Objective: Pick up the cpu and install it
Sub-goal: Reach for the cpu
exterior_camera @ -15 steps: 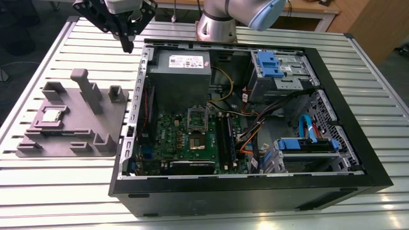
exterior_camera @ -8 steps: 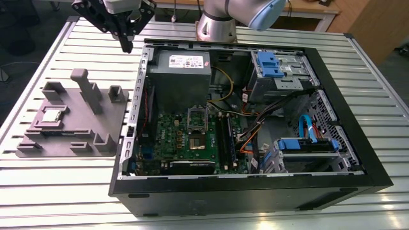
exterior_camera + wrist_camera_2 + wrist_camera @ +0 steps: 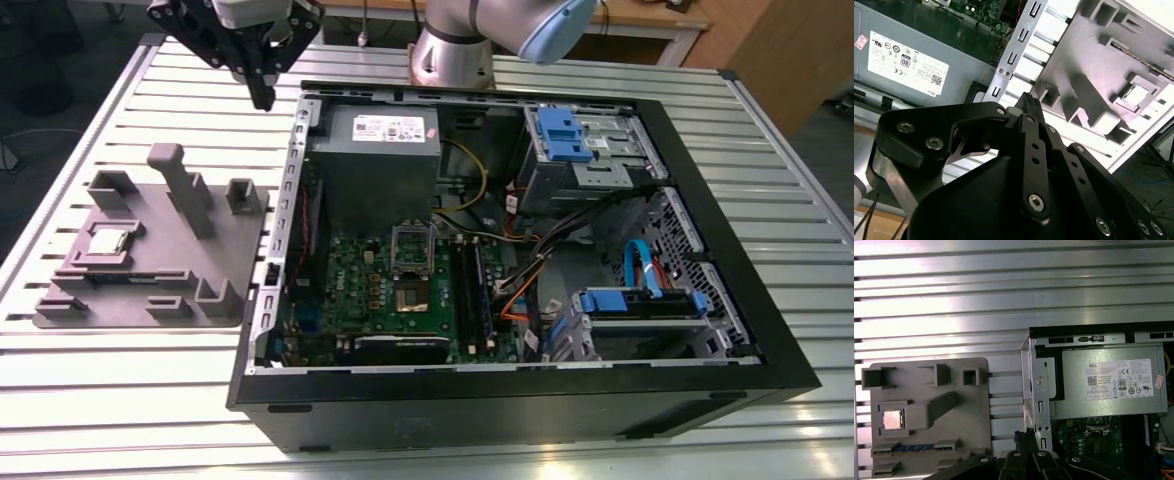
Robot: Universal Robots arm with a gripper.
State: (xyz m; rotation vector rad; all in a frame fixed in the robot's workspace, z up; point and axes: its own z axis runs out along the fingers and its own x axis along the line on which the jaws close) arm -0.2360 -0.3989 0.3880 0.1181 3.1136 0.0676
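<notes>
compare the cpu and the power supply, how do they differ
The cpu is a small flat square; the power supply is a large box. The cpu lies in a grey tray outside the case; the power supply sits inside it. The cpu top is bare; the power supply bears a white label. Both look grey and metallic.

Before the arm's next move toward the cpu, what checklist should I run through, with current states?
1. cpu lying in the grey tray: ok.
2. gripper empty: ok.
3. gripper open for a grasp: not ok, it is shut.
4. gripper above the cpu: not ok, it hangs by a corner of the computer case, apart from the tray.
5. Socket on the motherboard free: ok.
</notes>
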